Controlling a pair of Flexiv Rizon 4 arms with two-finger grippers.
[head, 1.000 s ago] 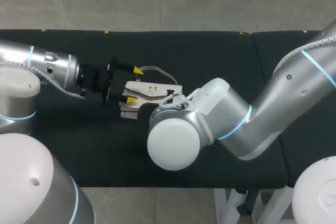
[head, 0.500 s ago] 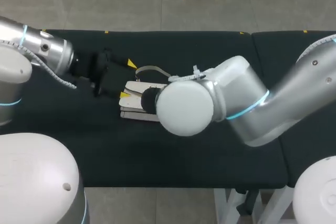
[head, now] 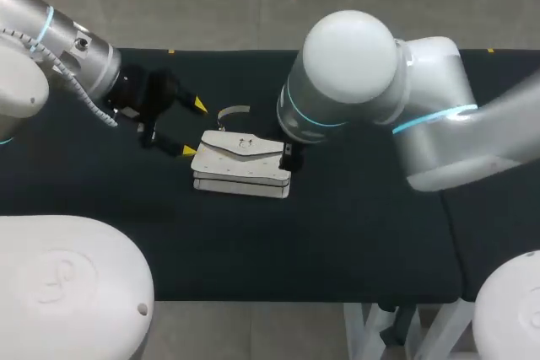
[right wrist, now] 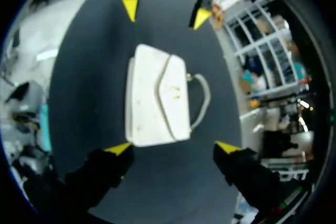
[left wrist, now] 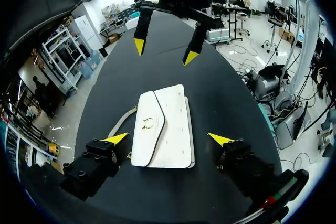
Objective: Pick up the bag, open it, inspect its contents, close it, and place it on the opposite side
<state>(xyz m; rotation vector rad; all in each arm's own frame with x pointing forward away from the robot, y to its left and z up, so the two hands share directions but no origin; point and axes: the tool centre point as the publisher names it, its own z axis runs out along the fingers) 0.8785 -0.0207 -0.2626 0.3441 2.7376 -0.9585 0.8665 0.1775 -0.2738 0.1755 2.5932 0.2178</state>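
The bag (head: 242, 163) is found lying flat on the black table (head: 354, 242), a little left of the middle. Its flap is folded down with the clasp (left wrist: 148, 123) on top, and its grey strap (head: 234, 110) is curved out from the far long side. It is held by nothing.

The left gripper (head: 193, 128) is seen just beside the bag's left end, with its fingers spread wide and clear of the bag. The right gripper (left wrist: 165, 51) is spread just as wide off the opposite end, raised above the table, with nothing between its fingers.

A second ago the left fingers were set close about the bag's left end and the right arm was bent low over the bag. Since then the left gripper has been drawn back and the right arm has been lifted and swung away. The bag has been left almost where it was.

From this it is judged that a handling step has just been finished and the bag let go in a closed state. Whether the inspection is already done cannot be told. For any carry to the opposite side, a fresh grasp would be needed.
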